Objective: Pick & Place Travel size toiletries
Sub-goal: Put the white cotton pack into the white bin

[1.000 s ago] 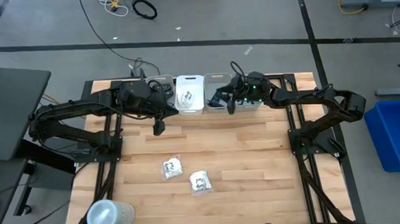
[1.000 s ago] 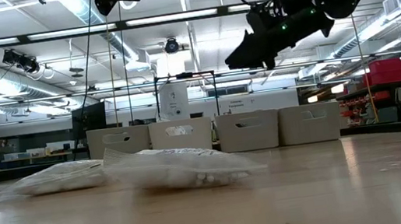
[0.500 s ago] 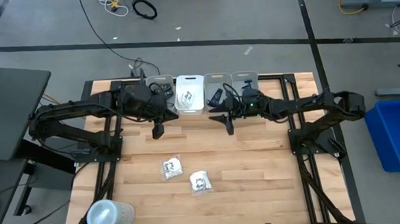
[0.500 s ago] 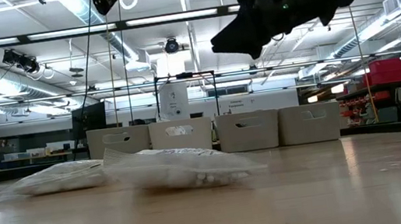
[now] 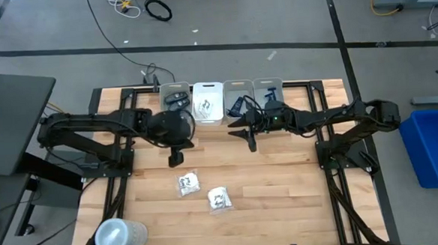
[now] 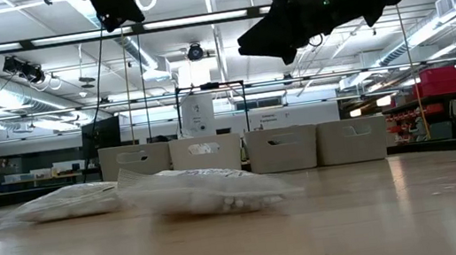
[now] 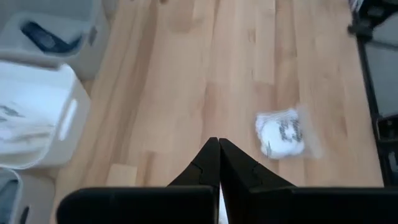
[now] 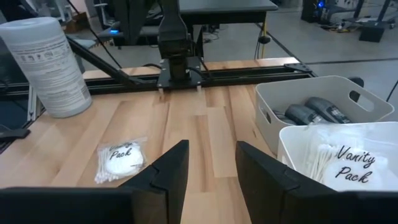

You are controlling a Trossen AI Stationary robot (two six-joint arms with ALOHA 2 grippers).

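Two white crinkly packets lie loose on the table, and at least one more packet fills one of the four bins lined up along its far edge. Another bin holds at least two dark oval cases. One white cylindrical canister stands at the table's near corner.
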